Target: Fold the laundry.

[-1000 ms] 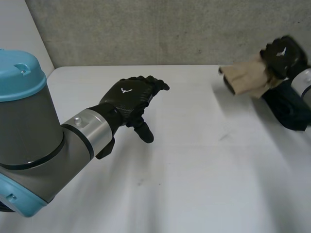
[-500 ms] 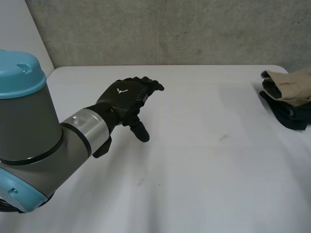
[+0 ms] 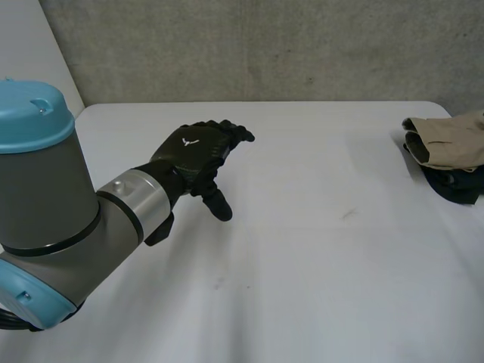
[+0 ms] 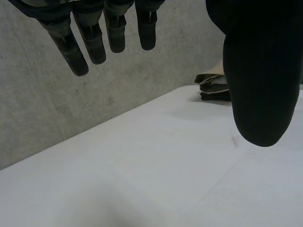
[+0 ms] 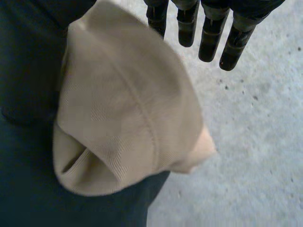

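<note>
**Tan piece stacked on dark piece at the right edge, both hands free**

The tan folded garment [image 3: 448,140] lies on top of a dark garment [image 3: 454,185]. The stack is at the right side of the white surface [image 3: 302,257], near the far corner and well apart from the left hand. In the right wrist view the tan fold is rounded and loose rather than flat. One end gapes open, and a corner pokes out past the dark piece over bare surface.

Risks, as a judgement:
- The stack sits close to the edge of the surface. A brush from the right hand as it moves off could drag the tan piece askew or push it over the side.
- Nothing pins the loose fold, so it could spring open and need refolding.
- The bulge makes a poor base, and anything laid on top would likely slide.

The task looks at or near its end for these two pieces.

Right hand [image 5: 209,40]:
- Its fingers are straight and slightly spread, hanging just past the tan garment's far edge.
- They are curled round nothing and grip nothing.
- I cannot tell whether any part of the hand touches the cloth.

Left hand [image 3: 193,151]:
- It is over the left-middle of the surface, with fingers relaxed and loosely bent.
- The thumb stands apart from the fingers and points down.
- It holds nothing, and in its wrist view bare surface shows between the fingers and thumb.
</note>
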